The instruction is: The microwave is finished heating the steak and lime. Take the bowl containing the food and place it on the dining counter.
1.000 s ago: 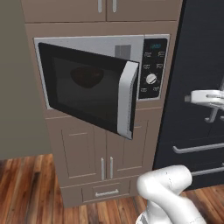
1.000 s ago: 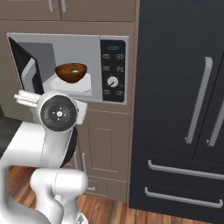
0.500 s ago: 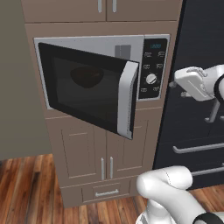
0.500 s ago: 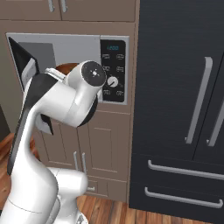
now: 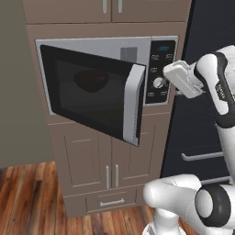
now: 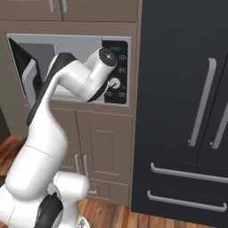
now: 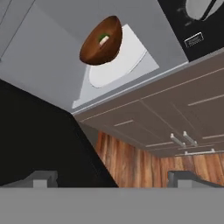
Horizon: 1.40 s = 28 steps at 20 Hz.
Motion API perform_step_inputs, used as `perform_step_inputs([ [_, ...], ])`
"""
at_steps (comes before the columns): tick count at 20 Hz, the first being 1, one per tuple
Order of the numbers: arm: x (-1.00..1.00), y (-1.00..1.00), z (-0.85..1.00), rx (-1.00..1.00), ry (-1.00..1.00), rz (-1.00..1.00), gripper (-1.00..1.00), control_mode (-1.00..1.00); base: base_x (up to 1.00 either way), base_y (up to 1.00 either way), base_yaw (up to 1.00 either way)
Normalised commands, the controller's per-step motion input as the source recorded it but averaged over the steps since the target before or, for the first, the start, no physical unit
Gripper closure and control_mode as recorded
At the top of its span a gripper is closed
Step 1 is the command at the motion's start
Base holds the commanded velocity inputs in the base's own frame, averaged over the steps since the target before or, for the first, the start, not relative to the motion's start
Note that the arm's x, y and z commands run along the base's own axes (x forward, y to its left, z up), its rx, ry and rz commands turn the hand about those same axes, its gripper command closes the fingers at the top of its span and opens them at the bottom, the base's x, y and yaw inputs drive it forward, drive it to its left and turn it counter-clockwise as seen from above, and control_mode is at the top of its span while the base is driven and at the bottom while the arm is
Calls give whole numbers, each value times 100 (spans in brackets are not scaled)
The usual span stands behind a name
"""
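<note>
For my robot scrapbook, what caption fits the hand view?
Open claw looks down at the wooden bowl on the microwave turntable.

Microwave (image 5: 105, 92) control panel (image 5: 161, 71): lit display digits and button labels too blurred for me to read.

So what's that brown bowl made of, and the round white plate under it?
The bowl looks like wood: reddish-brown, glossy, with a soft shine. The turntable under it looks like smooth white glass or ceramic; its flat, even look leaves that open.
</note>
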Motion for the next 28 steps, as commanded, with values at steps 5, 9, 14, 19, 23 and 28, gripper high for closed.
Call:
perform_step_inputs([
  [5, 62, 47, -4, 3, 16, 0, -100, -100, 0, 0, 0],
  [9, 53, 65, -1, 2, 13, 0, -100, -100, 0, 0, 0],
  [14, 50, 65, 0, 2, 11, 0, -100, -100, 0, 0, 0],
  [19, -3, 71, 0, 5, 8, 1, -100, -100, 0, 0, 0],
  [23, -45, 76, 0, 7, 4, 5, -100, -100, 0, 0, 0],
  [28, -74, 82, 0, 10, 0, 10, -100, -100, 0, 0, 0],
])
